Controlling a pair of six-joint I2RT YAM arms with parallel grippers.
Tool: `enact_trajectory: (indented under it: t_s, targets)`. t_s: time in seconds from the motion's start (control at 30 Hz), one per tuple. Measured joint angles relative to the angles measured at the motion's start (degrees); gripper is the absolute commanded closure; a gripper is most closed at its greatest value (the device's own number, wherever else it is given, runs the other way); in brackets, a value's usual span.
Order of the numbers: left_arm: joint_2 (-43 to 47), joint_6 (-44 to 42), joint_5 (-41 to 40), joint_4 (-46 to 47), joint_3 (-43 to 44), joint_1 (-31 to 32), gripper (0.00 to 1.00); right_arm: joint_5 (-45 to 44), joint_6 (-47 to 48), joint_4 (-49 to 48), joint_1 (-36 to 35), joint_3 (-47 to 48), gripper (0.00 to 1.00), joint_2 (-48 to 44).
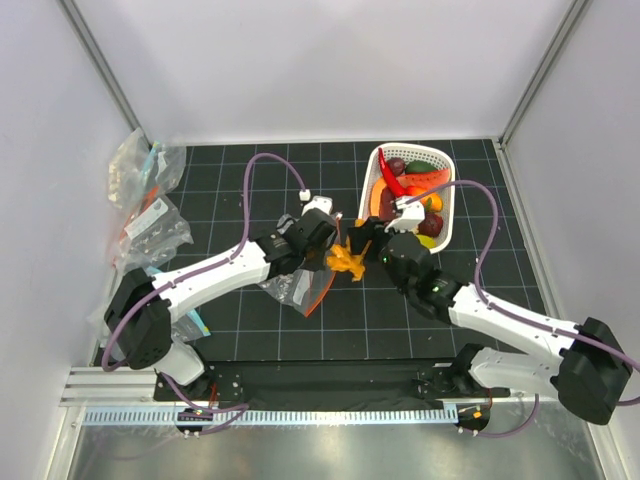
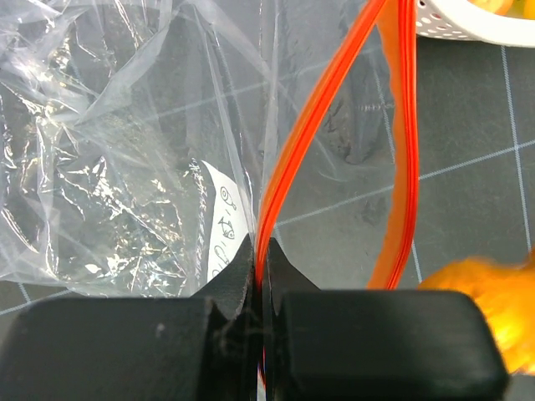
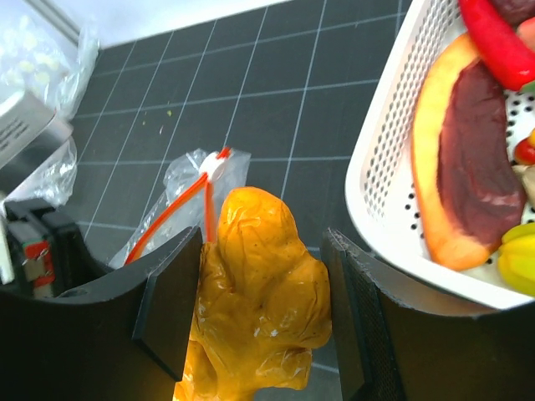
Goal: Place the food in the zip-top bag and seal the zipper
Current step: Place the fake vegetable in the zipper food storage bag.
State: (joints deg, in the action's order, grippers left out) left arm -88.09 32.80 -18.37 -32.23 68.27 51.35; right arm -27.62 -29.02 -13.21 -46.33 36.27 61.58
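My left gripper [image 2: 262, 251] is shut on one lip of the red-orange zipper [image 2: 334, 92] of the clear zip-top bag [image 2: 125, 150], holding its mouth open. In the top view it [image 1: 325, 243] sits over the bag [image 1: 298, 288] at the table's middle. My right gripper [image 3: 261, 251] is shut on a lumpy orange-yellow food piece [image 3: 259, 292], held right beside the bag's mouth [image 1: 347, 262]. The zipper's white slider [image 3: 219, 163] shows at the strip's far end. Other food, such as a red chili [image 3: 501, 42], lies in the white basket [image 3: 376, 184].
The white lattice basket [image 1: 452, 200] stands at the back right, close to my right arm. Clear bags with teal marks [image 1: 140, 175] are piled at the far left by the wall. A white label shows on one of them.
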Motion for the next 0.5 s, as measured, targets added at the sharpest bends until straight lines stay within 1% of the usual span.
enact_trajectory:
  t_s: [0.17, 0.33, 0.5]
  targets:
    - [0.0, 0.4, -0.1, 0.6, -0.3, 0.0, 1.0, -4.8, -0.1, 2.5, -3.7, 2.3, 0.75, 3.6]
    - [0.2, 1.3, -0.5, 1.4, -0.9, 0.0, 1.0, -9.6, -1.3, 4.8, -4.1, 4.8, 0.75, 7.7]
    - [0.4, 1.7, -3.4, 2.4, -1.8, 1.5, 1.0, -13.7, -3.7, 8.1, -4.4, 7.1, 0.75, 11.6]
